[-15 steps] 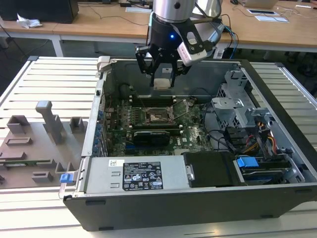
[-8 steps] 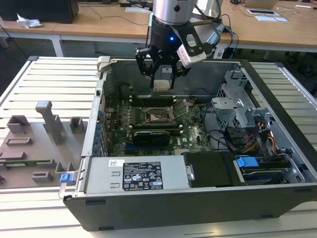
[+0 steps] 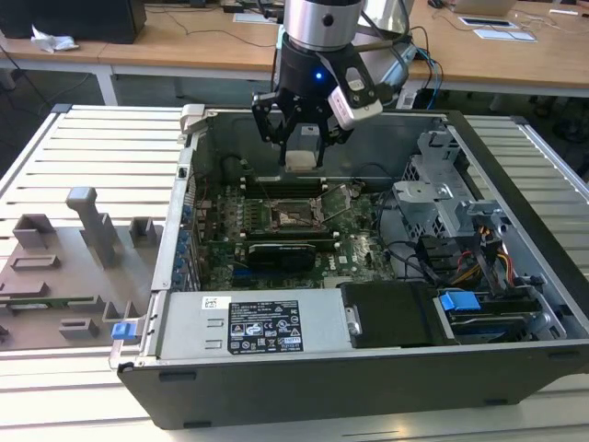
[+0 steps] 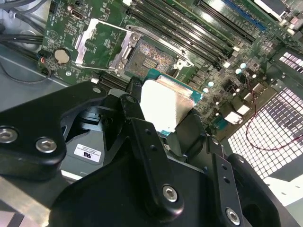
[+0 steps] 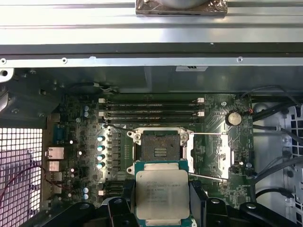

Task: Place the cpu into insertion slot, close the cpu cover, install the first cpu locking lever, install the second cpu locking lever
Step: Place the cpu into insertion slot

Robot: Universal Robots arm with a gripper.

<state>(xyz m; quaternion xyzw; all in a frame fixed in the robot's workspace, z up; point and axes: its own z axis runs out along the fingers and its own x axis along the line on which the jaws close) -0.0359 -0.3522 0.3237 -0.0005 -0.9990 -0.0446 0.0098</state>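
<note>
Presently the gripper (image 3: 302, 155) is clamped on the cpu (image 5: 162, 191), holding it by opposite edges with the metal top facing the first wrist view. The chip hangs above the green motherboard (image 3: 359, 249), clear of the insertion slot (image 5: 161, 149), whose contact grid lies exposed. The cpu cover (image 4: 85, 47) stands swung open beside the slot.

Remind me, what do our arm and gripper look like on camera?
The arm ends in a silver-grey cylindrical wrist above a black collar with a small blue light. The gripper is black, with jointed linkage fingers fastened by silver screws. A white-and-grey module sits beside it, and dark cables hang near the wrist.
</note>
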